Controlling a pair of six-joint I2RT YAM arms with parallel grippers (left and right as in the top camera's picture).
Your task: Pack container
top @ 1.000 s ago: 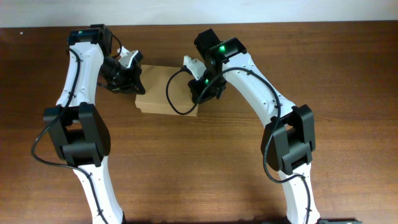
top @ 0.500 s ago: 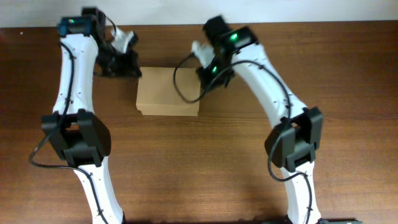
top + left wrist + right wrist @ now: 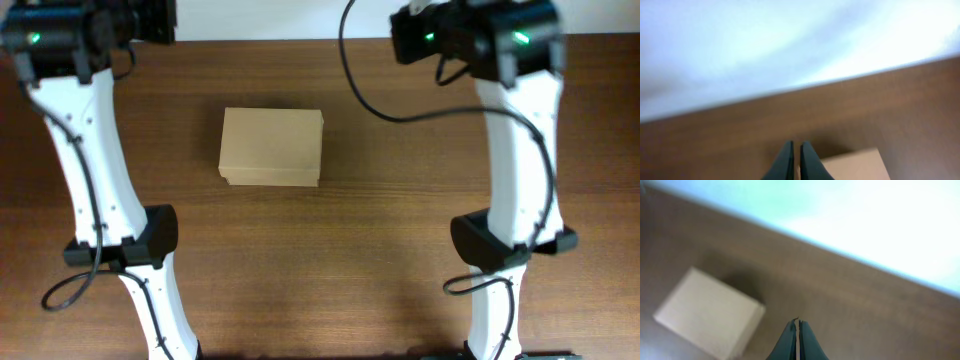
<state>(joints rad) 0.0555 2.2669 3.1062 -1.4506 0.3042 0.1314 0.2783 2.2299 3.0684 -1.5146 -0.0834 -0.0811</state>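
left gripper (image 3: 795, 146) has pulled up and away from the box (image 3: 272, 147), fingers pinched together, empty. box sits closed mid table (image 3: 380, 230), nothing touching it. right gripper (image 3: 797, 322) backed off too, also pinched, empty. looks packed and done imo.

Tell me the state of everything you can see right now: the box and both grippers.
container: lid closed, lying flat on the table, nothing touching it.
left gripper: shut, holding nothing, clear of the container.
right gripper: shut, holding nothing, clear of the container.
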